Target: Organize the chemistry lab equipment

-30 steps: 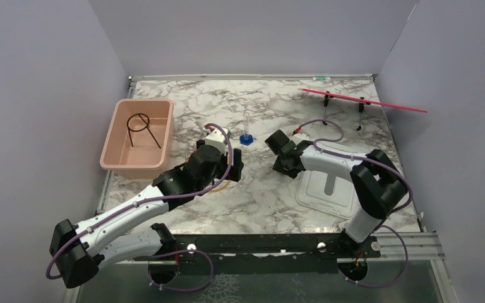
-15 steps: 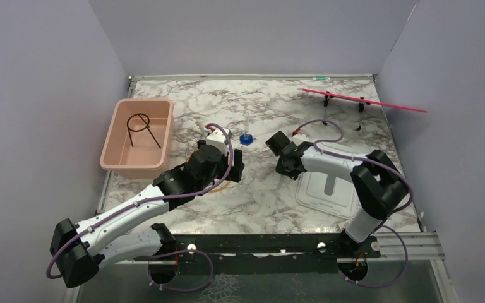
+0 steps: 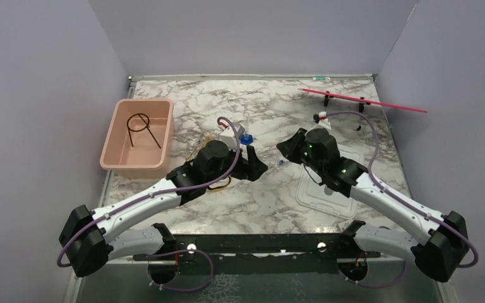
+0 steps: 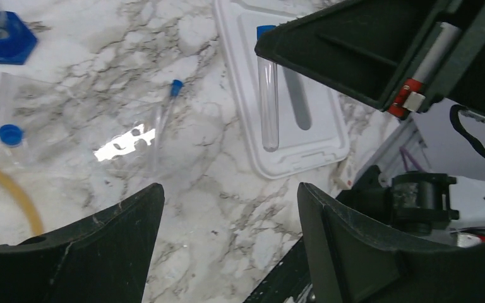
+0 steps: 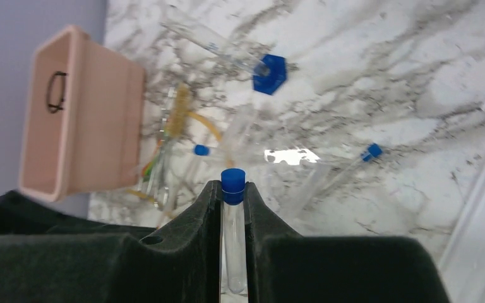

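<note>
currently: one tube [image 5: 232,237], clear, blue cap, clamped just below the cap by right gripper [image 5: 232,192], over the marble table top; left gripper [image 4: 230,196] jaws apart, empty; likely light, slick, brittle; hold gently

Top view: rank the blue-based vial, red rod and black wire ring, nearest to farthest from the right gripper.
From the right gripper, holding a blue-capped tube:
1. Blue-based vial, just left of it.
2. Red rod, back right.
3. Black wire ring, far left, in the pink tub.
</note>
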`<state>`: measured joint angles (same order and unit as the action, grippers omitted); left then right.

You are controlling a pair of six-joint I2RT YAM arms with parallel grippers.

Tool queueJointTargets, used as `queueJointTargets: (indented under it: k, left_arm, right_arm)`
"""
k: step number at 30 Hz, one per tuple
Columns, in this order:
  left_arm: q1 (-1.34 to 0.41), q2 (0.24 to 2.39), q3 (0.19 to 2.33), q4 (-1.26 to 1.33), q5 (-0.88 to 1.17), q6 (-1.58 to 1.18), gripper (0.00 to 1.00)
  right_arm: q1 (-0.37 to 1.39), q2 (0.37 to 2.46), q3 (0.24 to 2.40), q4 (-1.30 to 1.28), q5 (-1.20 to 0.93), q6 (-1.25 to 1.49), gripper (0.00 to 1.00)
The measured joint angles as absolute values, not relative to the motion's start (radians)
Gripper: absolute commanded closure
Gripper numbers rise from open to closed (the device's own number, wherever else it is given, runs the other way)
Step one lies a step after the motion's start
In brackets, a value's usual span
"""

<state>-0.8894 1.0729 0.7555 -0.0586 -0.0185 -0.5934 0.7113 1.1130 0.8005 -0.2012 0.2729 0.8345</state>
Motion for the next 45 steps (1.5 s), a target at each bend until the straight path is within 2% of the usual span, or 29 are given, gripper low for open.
queueJointTargets:
  k: [4,11,14,18,26,29,30,32,35,45]
  left_arm:
    - [-0.889,1.134,0.757,0.045,0.083,-0.669,0.35]
    - [-0.889,1.170,0.757,0.194,0.176,-0.759,0.60]
    - [-0.889,1.170,0.757,0.228,0.189,-0.775,0.67]
    - [-0.890,1.171,0.754,0.246,0.199,-0.780,0.71]
    - [-0.890,1.198,0.754,0.253,0.227,-0.746,0.69]
    - [-0.890,1.208,0.754,0.254,0.235,-0.740,0.80]
    - [-0.890,1.209,0.754,0.256,0.236,-0.738,0.87]
    - [-0.890,1.209,0.754,0.261,0.239,-0.730,0.97]
    - [-0.890,1.209,0.755,0.250,0.239,-0.687,0.98]
    - [-0.890,1.164,0.787,0.093,0.243,-0.337,0.98]
  right_arm:
    - [0.711,1.005,0.778,-0.107,0.191,0.818,0.85]
    - [0.711,0.952,0.762,-0.045,0.085,0.823,0.85]
    - [0.711,0.941,0.746,-0.043,0.063,0.830,0.85]
    - [0.711,0.939,0.736,-0.043,0.038,0.840,0.84]
    - [0.707,0.933,0.735,-0.035,-0.002,0.848,0.84]
    - [0.707,0.923,0.735,-0.033,-0.010,0.848,0.83]
    - [0.707,0.920,0.735,-0.033,-0.010,0.847,0.81]
    - [0.707,0.916,0.735,-0.035,-0.010,0.847,0.69]
    - [0.707,0.909,0.737,-0.052,-0.017,0.832,0.58]
    - [0.707,0.944,0.982,-0.314,-0.071,0.713,0.52]
